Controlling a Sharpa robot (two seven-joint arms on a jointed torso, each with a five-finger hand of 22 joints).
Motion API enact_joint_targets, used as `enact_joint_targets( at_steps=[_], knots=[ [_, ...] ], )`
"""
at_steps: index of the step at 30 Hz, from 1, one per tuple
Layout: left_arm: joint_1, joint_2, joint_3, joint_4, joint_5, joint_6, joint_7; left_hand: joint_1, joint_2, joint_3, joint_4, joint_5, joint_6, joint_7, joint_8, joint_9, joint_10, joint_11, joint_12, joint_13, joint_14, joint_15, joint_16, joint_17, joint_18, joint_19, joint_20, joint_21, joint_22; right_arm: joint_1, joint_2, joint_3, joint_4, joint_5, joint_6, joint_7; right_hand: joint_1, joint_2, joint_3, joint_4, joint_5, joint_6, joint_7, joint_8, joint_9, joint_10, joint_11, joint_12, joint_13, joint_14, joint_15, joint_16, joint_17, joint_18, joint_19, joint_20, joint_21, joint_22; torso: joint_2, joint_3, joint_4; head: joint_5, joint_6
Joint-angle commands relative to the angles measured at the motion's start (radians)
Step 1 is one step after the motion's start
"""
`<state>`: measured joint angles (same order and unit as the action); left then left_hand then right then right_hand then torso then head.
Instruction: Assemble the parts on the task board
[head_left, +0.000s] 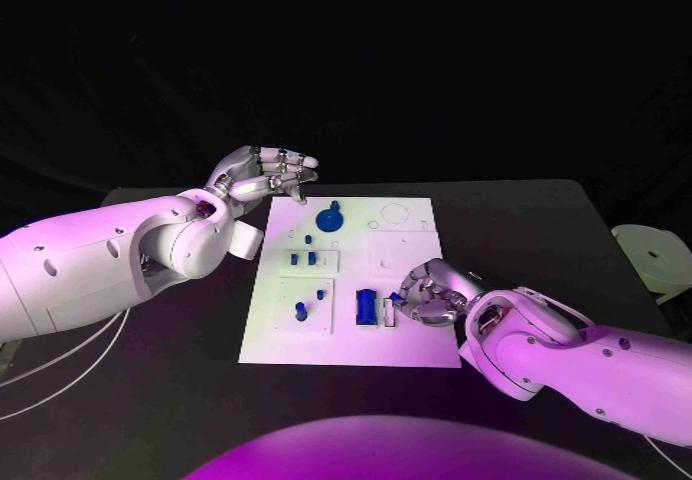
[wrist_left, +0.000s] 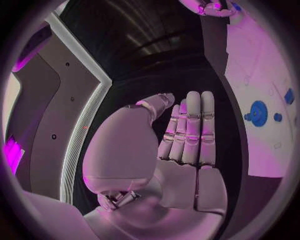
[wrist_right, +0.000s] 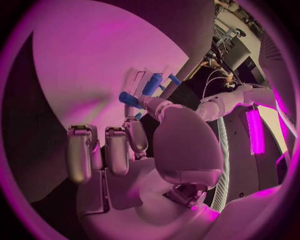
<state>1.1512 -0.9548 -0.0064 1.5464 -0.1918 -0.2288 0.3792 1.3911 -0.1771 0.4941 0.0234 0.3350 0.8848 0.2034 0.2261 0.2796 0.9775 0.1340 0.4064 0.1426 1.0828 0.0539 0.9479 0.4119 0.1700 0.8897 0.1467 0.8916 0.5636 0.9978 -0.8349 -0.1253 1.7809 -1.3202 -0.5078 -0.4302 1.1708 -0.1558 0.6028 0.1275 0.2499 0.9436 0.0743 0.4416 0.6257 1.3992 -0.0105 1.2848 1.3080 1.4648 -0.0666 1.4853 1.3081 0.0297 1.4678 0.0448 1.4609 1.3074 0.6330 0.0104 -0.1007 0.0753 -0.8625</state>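
A small blue part (wrist_right: 128, 98) was pinched between the thumb and a fingertip of the right hand (head_left: 430, 292), which was held over the near right area of the white board (head_left: 411, 345), just beside a blue block (head_left: 366, 306) standing there. The left hand (head_left: 267, 175) was held empty, fingers loosely straight, off the board's far left corner, near a blue gear (head_left: 330, 217).
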Motion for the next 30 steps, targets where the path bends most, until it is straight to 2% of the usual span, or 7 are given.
enact_joint_targets(
  at_steps=[1,8,9,17,30],
  knots=[
    [0.0,0.002,0.001,0.004,0.004,0.014,0.008,-0.005,0.003,0.005,-0.001,0.003,-0.008,0.002,0.004,-0.001,-0.006,-0.001,0.004,0.002,-0.005,-0.001,0.004,0.002,0.014,-0.006,-0.002,0.004,0.002,-0.002,0.014,0.0,-0.016,0.044,0.048,0.005,-0.028,0.005,-0.003,0.017,0.005,0.018,-0.01,0.039,0.042,0.011,0.002,0.011,0.03,0.072,-0.005,0.004,0.094,-0.005,0.059,-0.006,-0.007,0.231,0.0,0.0011,0.0007,0.001,-0.001],
    [0.0,0.0,0.001,0.005,0.004,0.009,0.01,-0.005,0.003,0.005,-0.001,0.003,-0.008,0.002,0.004,-0.001,-0.006,-0.001,0.004,0.002,-0.005,-0.001,0.004,0.002,0.014,-0.006,-0.002,0.004,0.002,-0.003,0.03,-0.001,-0.037,0.05,0.089,-0.005,-0.08,0.009,-0.018,0.04,0.016,0.042,-0.017,0.043,0.042,0.037,-0.005,0.046,0.06,0.073,-0.01,0.007,0.1,-0.006,0.06,-0.01,-0.005,0.232,0.0,0.0005,-0.0008,0.003,-0.003],
    [0.0,0.0,0.001,0.005,0.004,0.009,0.01,-0.005,0.003,0.005,-0.001,0.003,-0.008,0.002,0.004,-0.001,-0.006,-0.001,0.004,0.002,-0.005,-0.001,0.004,0.002,0.014,-0.006,-0.002,0.004,0.002,-0.004,0.031,-0.001,-0.039,0.05,0.093,-0.006,-0.09,0.008,-0.025,0.041,0.041,0.046,-0.019,0.042,0.041,0.039,-0.006,0.049,0.063,0.074,-0.011,0.008,0.102,-0.006,0.06,-0.011,-0.004,0.232,0.0,0.0006,-0.0013,0.003,-0.003],
    [0.0,0.0,0.001,0.007,0.004,0.01,0.011,-0.006,0.005,0.006,-0.001,0.003,-0.008,0.002,0.005,-0.002,-0.007,-0.001,0.006,0.002,-0.005,-0.001,0.005,0.002,0.014,-0.006,-0.001,0.005,0.002,-0.006,0.042,-0.001,-0.046,0.052,0.111,-0.008,-0.096,0.008,-0.029,0.044,0.046,0.047,-0.019,0.042,0.041,0.041,-0.006,0.052,0.066,0.074,-0.012,0.008,0.101,-0.006,0.06,-0.012,-0.004,0.232,0.0,0.0018,-0.0007,0.006,-0.006],
    [0.0,0.0,0.001,0.006,0.004,0.011,0.009,-0.007,0.006,0.007,0.0,0.003,-0.008,0.002,0.005,-0.002,-0.008,-0.001,0.006,0.002,-0.005,-0.001,0.005,0.003,0.014,-0.006,-0.001,0.005,0.002,-0.008,0.049,-0.001,-0.052,0.052,0.121,-0.008,-0.111,0.011,-0.039,0.053,0.048,0.052,-0.02,0.042,0.04,0.045,-0.007,0.057,0.072,0.074,-0.012,0.008,0.103,-0.006,0.06,-0.013,-0.005,0.232,-0.001,0.0012,-0.0011,0.004,-0.006]
  ],
)
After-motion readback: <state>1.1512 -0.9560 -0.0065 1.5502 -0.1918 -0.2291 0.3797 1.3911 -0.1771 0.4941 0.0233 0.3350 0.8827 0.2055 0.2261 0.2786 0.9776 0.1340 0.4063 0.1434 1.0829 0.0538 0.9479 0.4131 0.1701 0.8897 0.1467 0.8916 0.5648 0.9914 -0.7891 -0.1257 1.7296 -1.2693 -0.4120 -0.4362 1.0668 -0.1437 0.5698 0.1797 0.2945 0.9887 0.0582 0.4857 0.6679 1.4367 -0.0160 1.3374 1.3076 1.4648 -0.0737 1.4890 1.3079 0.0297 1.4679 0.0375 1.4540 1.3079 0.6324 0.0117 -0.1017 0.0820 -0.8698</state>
